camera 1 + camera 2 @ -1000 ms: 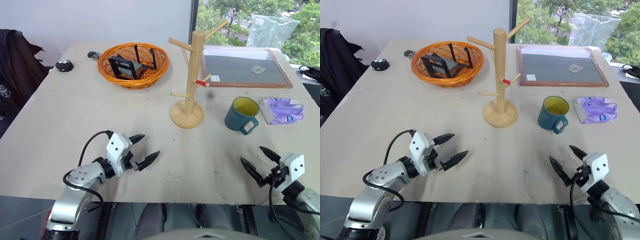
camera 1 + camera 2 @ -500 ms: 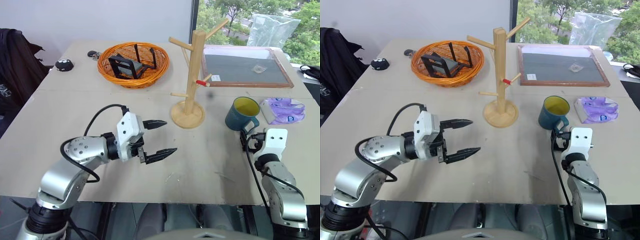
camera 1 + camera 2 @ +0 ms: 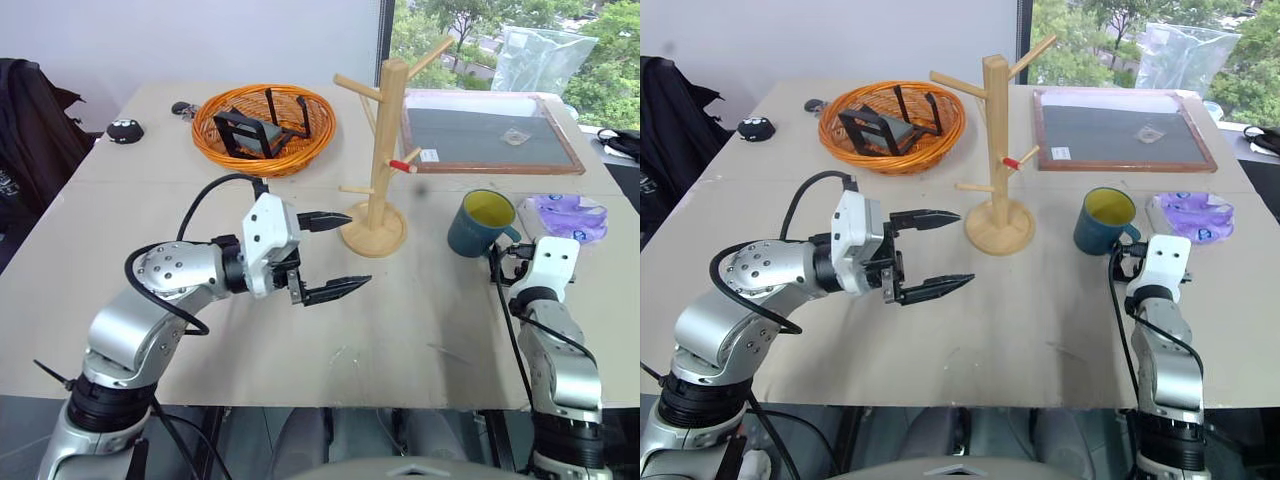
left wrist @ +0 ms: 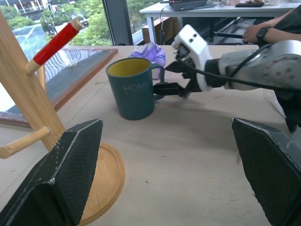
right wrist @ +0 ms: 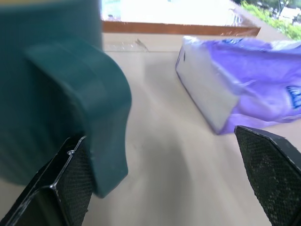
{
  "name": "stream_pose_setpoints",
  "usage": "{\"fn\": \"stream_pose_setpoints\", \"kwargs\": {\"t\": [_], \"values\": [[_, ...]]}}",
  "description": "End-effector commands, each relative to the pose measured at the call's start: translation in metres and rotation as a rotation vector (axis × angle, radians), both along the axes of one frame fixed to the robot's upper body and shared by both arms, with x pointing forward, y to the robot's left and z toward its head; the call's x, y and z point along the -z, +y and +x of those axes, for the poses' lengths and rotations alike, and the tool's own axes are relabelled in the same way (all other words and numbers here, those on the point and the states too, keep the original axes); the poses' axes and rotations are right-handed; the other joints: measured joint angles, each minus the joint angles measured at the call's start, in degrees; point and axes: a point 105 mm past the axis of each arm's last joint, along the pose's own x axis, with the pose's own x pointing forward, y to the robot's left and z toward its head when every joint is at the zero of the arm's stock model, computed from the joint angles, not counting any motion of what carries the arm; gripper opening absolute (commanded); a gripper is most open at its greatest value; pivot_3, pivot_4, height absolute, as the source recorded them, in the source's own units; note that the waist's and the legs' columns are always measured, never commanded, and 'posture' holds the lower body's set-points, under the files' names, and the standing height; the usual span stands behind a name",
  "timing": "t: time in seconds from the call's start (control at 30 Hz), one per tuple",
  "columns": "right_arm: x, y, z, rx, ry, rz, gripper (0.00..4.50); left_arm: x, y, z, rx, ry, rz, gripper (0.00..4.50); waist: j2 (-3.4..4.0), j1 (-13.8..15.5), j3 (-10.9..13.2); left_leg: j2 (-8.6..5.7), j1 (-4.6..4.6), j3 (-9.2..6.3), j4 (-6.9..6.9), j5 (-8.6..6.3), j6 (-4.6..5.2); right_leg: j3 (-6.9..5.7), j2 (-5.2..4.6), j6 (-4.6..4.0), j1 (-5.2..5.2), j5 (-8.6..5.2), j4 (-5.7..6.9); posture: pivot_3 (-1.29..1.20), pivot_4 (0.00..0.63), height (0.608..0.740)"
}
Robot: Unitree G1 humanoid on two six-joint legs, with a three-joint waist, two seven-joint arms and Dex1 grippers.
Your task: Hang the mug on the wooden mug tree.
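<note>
The mug [image 3: 482, 222] stood on the table [image 3: 420, 320] right of the wooden mug tree [image 3: 379, 150]. My right gripper [image 4: 165, 77] was spread at its handle (left wrist view showed this); my left gripper [image 3: 330, 255] was spread, empty.

Table front [image 3: 420, 330]: bare, open between both arms.
Mug tree [image 3: 383, 150]: stands mid-table; pegs jut to both sides.
Mug [image 3: 478, 222]: beside the tree base, open tabletop between them.
Tissue pack [image 3: 572, 212]: close on the mug's far side, narrowing access.
Framed board [image 3: 487, 135]: lies flat behind the mug.
Basket [image 3: 266, 128]: rear left, well apart.
</note>
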Motion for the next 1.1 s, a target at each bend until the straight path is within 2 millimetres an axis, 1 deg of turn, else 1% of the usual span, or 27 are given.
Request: {"fn": "stream_pose_setpoints", "kwargs": {"t": [0.03, 0.1, 0.2, 0.23, 0.27, 0.3, 0.33, 0.37, 0.43, 0.5, 0.53, 0.7, 0.77, 0.87, 0.97, 1.03, 1.1], "values": [[-0.007, -0.008, 0.004, 0.071, -0.041, -0.002, 4.48, -0.008, -0.003, -0.001, 0.020, -0.042, -0.014, 4.50, 0.00, -0.01, 0.00, 0.00, -0.01, 0.00, 0.00, 0.01, -0.01, 0.00, 0.00, 0.00, 0.00, 0.00, 0.00, 0.00, 0.150, 0.737], [-0.007, -0.007, 0.008, 0.086, -0.048, 0.013, 4.48, -0.007, -0.004, 0.000, 0.020, -0.048, -0.015, 4.50, 0.00, -0.04, 0.00, 0.00, 0.00, 0.01, 0.01, 0.00, 0.00, 0.02, -0.01, 0.00, 0.00, 0.00, 0.00, 0.00, 0.150, 0.737], [-0.008, -0.004, 0.012, 0.089, -0.059, 0.005, 3.75, -0.007, -0.007, 0.000, 0.018, -0.060, -0.022, 4.50, 0.00, -0.09, 0.00, 0.00, 0.03, 0.01, 0.01, -0.01, 0.03, 0.02, 0.00, 0.00, 0.01, 0.00, 0.03, 0.00, 0.150, 0.737], [-0.008, -0.003, 0.013, 0.088, -0.061, 0.003, 3.24, -0.007, -0.007, 0.000, 0.018, -0.062, -0.024, 4.50, 0.00, -0.09, 0.00, 0.00, 0.03, 0.01, 0.01, -0.01, 0.02, 0.02, 0.00, 0.00, 0.01, 0.00, 0.03, 0.00, 0.150, 0.737], [-0.008, -0.002, 0.014, 0.085, -0.068, 0.006, 2.98, -0.007, -0.007, 0.000, 0.017, -0.066, -0.026, 4.50, 0.01, -0.08, 0.00, 0.00, 0.03, 0.01, 0.01, -0.01, 0.02, 0.02, 0.00, 0.00, 0.01, 0.00, 0.03, 0.00, 0.150, 0.737], [-0.009, -0.001, 0.016, 0.078, -0.073, 0.007, 2.22, -0.007, -0.006, 0.001, 0.015, -0.067, -0.027, 4.50, 0.01, -0.02, 0.01, 0.00, 0.02, 0.01, 0.01, -0.01, 0.01, 0.02, 0.00, 0.00, 0.00, 0.00, 0.02, 0.00, 0.150, 0.737], [-0.011, 0.001, 0.017, 0.061, -0.081, 0.004, 2.16, -0.007, -0.006, 0.001, 0.014, -0.069, -0.027, 4.50, 0.01, -0.01, 0.01, 0.00, 0.00, 0.00, 0.00, 0.01, -0.01, 0.01, 0.00, 0.00, 0.00, 0.00, 0.02, 0.00, 0.150, 0.737], [-0.012, 0.003, 0.019, 0.043, -0.090, 0.005, 1.59, -0.007, -0.006, 0.001, 0.012, -0.070, -0.028, 4.50, 0.01, -0.02, 0.01, 0.00, -0.01, -0.01, 0.00, 0.01, -0.02, 0.00, 0.00, 0.00, 0.00, 0.00, 0.01, 0.00, 0.150, 0.737], [-0.014, 0.005, 0.020, 0.020, -0.101, 0.004, 0.95, -0.007, -0.005, 0.001, 0.009, -0.070, -0.029, 4.50, 0.01, -0.05, 0.01, 0.00, 0.00, 0.00, 0.01, 0.02, -0.03, 0.01, -0.01, 0.00, 0.00, 0.01, 0.01, 0.00, 0.150, 0.737], [-0.018, 0.004, 0.019, -0.002, -0.121, -0.001, 0.13, -0.006, -0.003, 0.001, 0.002, -0.070, -0.029, 4.50, 0.02, -0.06, 0.01, 0.00, 0.00, -0.01, 0.01, 0.01, -0.02, 0.01, -0.01, 0.01, 0.00, 0.00, 0.02, 0.00, 0.150, 0.737], [-0.021, 0.004, 0.019, -0.018, -0.135, -0.005, 0.05, -0.005, -0.003, 0.001, 0.000, -0.070, -0.030, 4.50, 0.01, -0.06, 0.01, 0.00, 0.01, 0.00, 0.01, 0.01, -0.01, 0.02, 0.00, 0.01, 0.00, 0.00, 0.01, 0.00, 0.150, 0.737], [-0.034, 0.005, 0.018, -0.095, -0.168, -0.032, 0.05, -0.004, -0.003, 0.000, 0.000, -0.067, -0.036, 4.50, 0.04, -0.02, 0.02, 0.00, 0.00, 0.00, 0.01, -0.02, 0.04, 0.01, -0.01, 0.01, 0.01, 0.00, 0.01, 0.00, 0.150, 0.737], [-0.038, 0.008, 0.017, -0.146, -0.172, -0.041, 0.05, -0.004, -0.003, 0.000, -0.002, -0.063, -0.042, 4.50, 0.05, -0.01, 0.04, 0.00, 0.00, 0.00, 0.01, -0.03, 0.05, 0.01, -0.01, 0.01, 0.01, 0.00, 0.01, 0.00, 0.150, 0.737], [-0.046, 0.015, 0.012, -0.275, -0.169, -0.067, 0.05, -0.005, -0.002, 0.000, -0.009, -0.061, -0.048, 4.50, 0.08, 0.00, 0.06, 0.01, 0.00, -0.01, 0.00, -0.04, 0.07, 0.01, 0.00, 0.01, 0.00, 0.01, 0.01, 0.00, 0.150, 0.737], [-0.060, 0.018, 0.006, -0.422, -0.106, -0.078, 0.05, -0.008, 0.001, 0.001, -0.027, -0.057, -0.064, 4.50, 0.18, 0.07, 0.14, 0.00, -0.01, 0.00, 0.02, -0.11, 0.20, 0.02, -0.02, 0.01, 0.01, 0.01, 0.00, 0.00, 0.150, 0.737], [-0.082, 0.025, 0.002, -0.558, -0.105, -0.108, 0.05, -0.011, 0.004, 0.002, -0.051, -0.038, -0.098, 4.50, 0.17, 0.07, 0.14, 0.00, -0.02, 0.00, 0.04, -0.12, 0.21, 0.01, -0.03, 0.02, 0.01, 0.01, 0.00, 0.00, 0.150, 0.737], [-0.101, 0.037, -0.004, -0.707, -0.099, -0.134, 0.05, -0.019, 0.006, 0.003, -0.078, -0.016, -0.160, 4.50, 0.18, -0.13, 0.16, 0.01, -0.02, -0.02, 0.04, -0.13, 0.22, 0.00, -0.02, 0.02, 0.01, 0.01, 0.00, 0.00, 0.150, 0.737]]}}
